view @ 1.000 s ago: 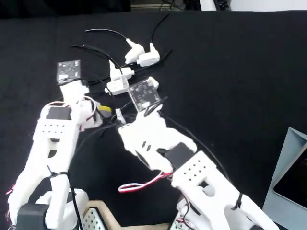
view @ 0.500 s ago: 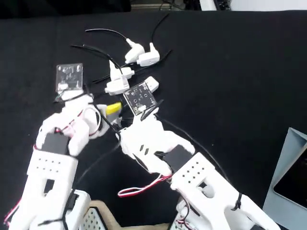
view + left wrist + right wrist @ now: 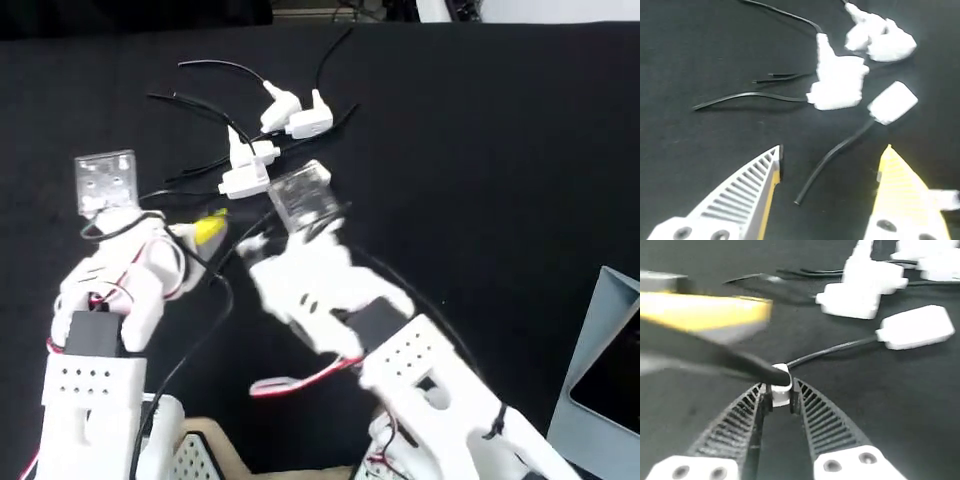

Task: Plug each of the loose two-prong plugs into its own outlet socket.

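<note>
Our right hand (image 3: 780, 386) is clamped on what looks like a small white plug (image 3: 780, 393), low over the counter (image 3: 900, 405). Our left hand (image 3: 834, 150) gapes open nearby. We should square the plug to the socket (image 3: 916, 326) before pushing.

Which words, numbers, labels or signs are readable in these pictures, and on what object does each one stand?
No text is readable.
Loose white connector block: no print seen.
Joined plug and socket: no print seen.
Square plate on left arm: marks too blurred.
Square plate on right arm: marks too blurred.
</note>
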Controlling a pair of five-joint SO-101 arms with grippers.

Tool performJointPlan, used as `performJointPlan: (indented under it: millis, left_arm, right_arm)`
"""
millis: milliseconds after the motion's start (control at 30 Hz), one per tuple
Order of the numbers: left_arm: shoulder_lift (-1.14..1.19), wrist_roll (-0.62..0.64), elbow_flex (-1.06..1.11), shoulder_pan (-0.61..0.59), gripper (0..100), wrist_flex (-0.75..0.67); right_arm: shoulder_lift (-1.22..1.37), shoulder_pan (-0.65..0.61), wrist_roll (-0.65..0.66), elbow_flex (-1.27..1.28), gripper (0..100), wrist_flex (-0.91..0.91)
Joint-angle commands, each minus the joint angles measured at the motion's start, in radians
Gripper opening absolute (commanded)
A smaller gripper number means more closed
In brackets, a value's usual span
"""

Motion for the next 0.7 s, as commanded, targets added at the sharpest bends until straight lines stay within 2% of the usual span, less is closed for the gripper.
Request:
performJointPlan:
  millis: [0,133,300,500,667]
  left_arm:
    - [0.031,-0.023,-0.067,-0.038,31,-0.011]
    - [0.143,-0.107,-0.134,0.002,31,-0.011]
    - [0.422,-0.163,-0.237,0.081,31,-0.023]
    - [0.835,-0.242,-0.409,0.107,31,-0.152]
    - [1.132,-0.313,-0.590,0.148,31,-0.178]
  right_arm:
    - [-0.028,0.175,0.011,-0.071,1.1,-0.012]
    - [-0.027,0.336,0.005,-0.128,1.1,-0.018]
    - [-0.021,0.488,0.003,-0.160,1.1,-0.072]
    - [-0.019,0.520,0.003,-0.142,1.1,-0.092]
    - [-0.019,0.520,0.003,-0.142,1.1,-0.091]
